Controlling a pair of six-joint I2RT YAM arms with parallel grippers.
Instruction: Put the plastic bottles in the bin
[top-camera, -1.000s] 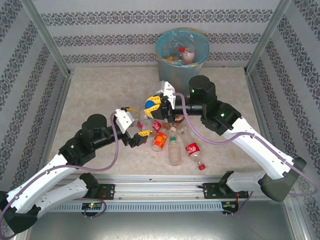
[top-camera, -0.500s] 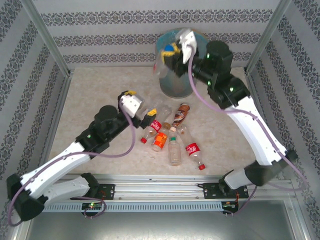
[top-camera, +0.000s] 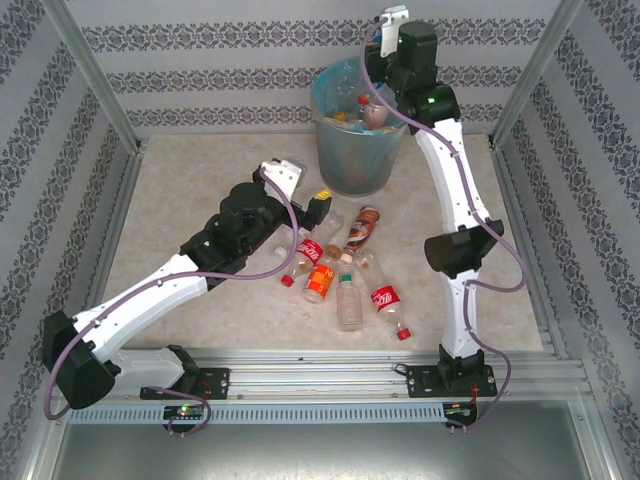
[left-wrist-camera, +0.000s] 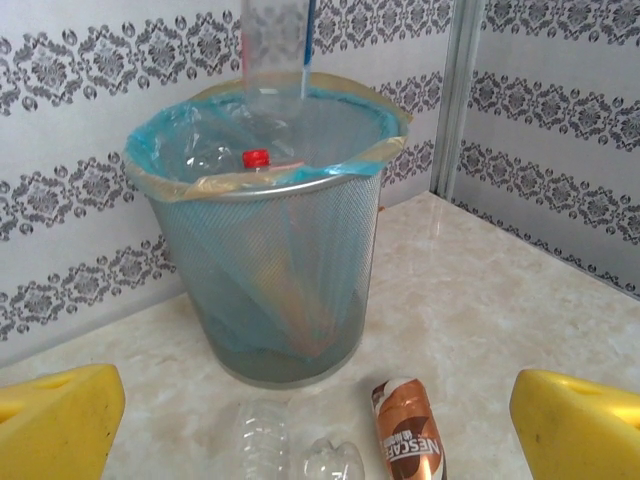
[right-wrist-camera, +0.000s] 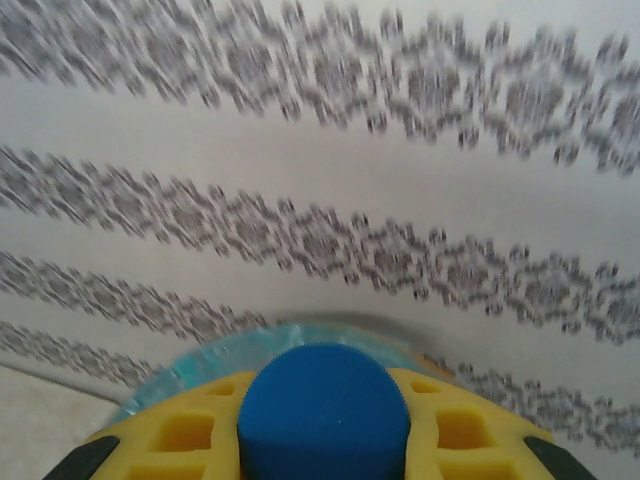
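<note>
Right gripper (right-wrist-camera: 322, 425) clamping blue-capped bottle (left-wrist-camera: 272, 40), hanging over bin (top-camera: 338, 170) near its 12 o'clock rim. Risk: bottle clipping rim on release, bouncing out. Left gripper (top-camera: 318, 207) gaping, empty, hovering beside loose bottles (top-camera: 348, 300) at bin's 6 o'clock; careless descent risks scattering them.

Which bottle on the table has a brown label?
The Nescafe bottle, lying on its side just in front of the bin; the rest there wear red or orange labels or look clear.
</note>
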